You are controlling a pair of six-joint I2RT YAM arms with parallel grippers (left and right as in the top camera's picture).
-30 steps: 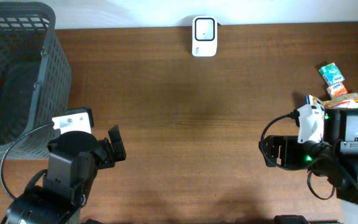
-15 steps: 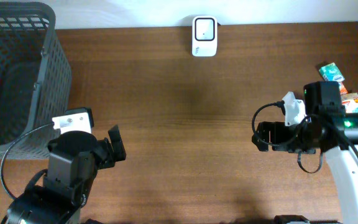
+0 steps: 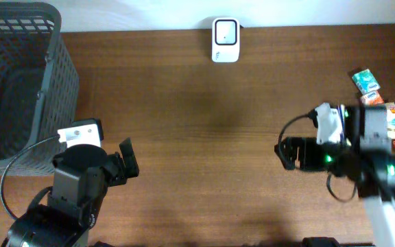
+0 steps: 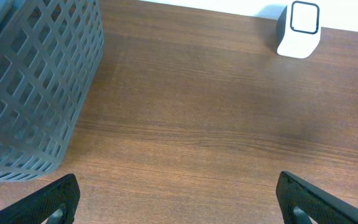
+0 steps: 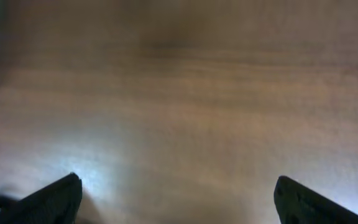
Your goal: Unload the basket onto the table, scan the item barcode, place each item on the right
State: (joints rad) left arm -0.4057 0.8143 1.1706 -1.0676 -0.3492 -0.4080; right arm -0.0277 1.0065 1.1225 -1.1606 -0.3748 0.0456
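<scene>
Now both your arms are well above the brown wooden surface (image 3: 204,130), with your left claw (image 3: 127,163) and right claw (image 3: 286,152) spread wide and empty. The colourful snack packets (image 3: 374,95) lie at the right edge, beside your right arm.

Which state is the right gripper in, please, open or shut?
Open: the right gripper shows fingers far apart over the table, nothing between them.

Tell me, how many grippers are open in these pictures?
2. The left gripper is open above the table near the grey basket; the right gripper is open above the table's right part. None hidden.
</scene>
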